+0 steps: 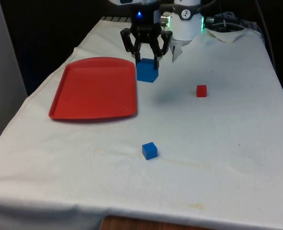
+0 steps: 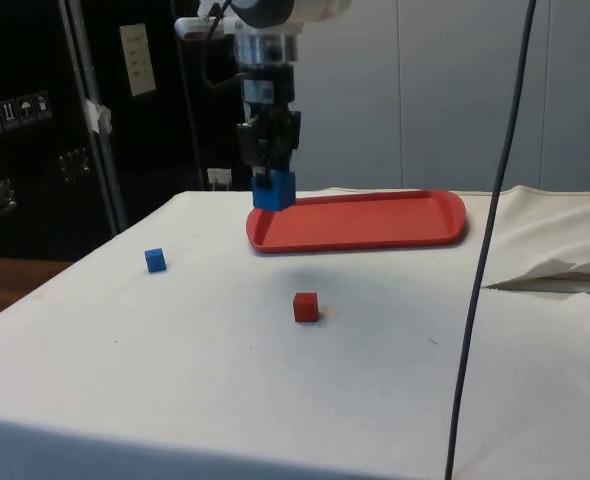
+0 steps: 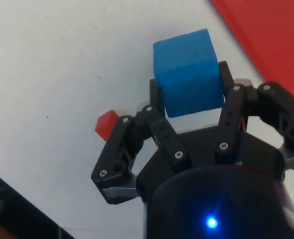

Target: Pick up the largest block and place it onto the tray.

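Observation:
The large blue block (image 1: pixel 147 71) (image 2: pixel 273 190) (image 3: pixel 188 72) hangs above the cloth, held between the fingers of my gripper (image 1: pixel 147 61) (image 2: pixel 271 172) (image 3: pixel 189 94), which is shut on it. It sits just off the red tray's (image 1: pixel 96 88) (image 2: pixel 375 220) edge, on the front view's right of the tray, lifted clear of the table. The tray (image 3: pixel 266 40) lies flat with nothing on it.
A small red block (image 1: pixel 201 90) (image 2: pixel 306 307) (image 3: pixel 106 124) lies on the cloth at the front view's right of the gripper. A small blue block (image 1: pixel 149 150) (image 2: pixel 155 260) lies nearer the front camera. A dark cable (image 2: pixel 485 250) hangs in the side view.

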Robot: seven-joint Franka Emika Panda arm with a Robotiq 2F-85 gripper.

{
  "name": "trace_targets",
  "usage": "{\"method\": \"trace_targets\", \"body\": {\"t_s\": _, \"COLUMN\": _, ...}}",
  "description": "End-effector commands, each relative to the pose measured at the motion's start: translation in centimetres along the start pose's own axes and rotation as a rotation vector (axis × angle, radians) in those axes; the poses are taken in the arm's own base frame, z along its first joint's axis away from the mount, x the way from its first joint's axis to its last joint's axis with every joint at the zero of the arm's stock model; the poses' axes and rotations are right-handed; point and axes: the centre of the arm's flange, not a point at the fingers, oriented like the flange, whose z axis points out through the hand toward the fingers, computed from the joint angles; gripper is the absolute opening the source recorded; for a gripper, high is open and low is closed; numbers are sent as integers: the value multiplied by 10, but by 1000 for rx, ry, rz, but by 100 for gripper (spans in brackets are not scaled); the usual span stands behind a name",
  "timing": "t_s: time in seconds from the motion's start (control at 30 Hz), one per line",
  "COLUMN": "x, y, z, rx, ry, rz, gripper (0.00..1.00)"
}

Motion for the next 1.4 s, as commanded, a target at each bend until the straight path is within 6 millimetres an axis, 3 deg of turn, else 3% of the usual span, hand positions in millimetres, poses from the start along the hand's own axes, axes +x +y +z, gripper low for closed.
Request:
{"method": "trace_targets", "body": {"t_s": 0.0, "x": -3, "y": 5, "z": -1, "rx": -4, "ry": 7, "rz": -3, "gripper": 0}}
{"method": "trace_targets", "body": {"t_s": 0.87, "x": -29, "y": 93, "z": 16, "rx": -20, "ry": -21, "rz": -44, "gripper": 0}}
{"method": "trace_targets", "body": {"t_s": 1.17, "x": -35, "y": 111, "z": 30, "rx": -23, "ry": -25, "rz": -51, "gripper": 0}}
{"method": "trace_targets", "body": {"t_s": 1.33, "x": -37, "y": 120, "z": 47, "rx": -23, "ry": -27, "rz": -48, "gripper": 0}}
{"method": "trace_targets", "body": {"t_s": 1.37, "x": -37, "y": 116, "z": 41, "rx": -29, "ry": -39, "rz": -48, "gripper": 0}}
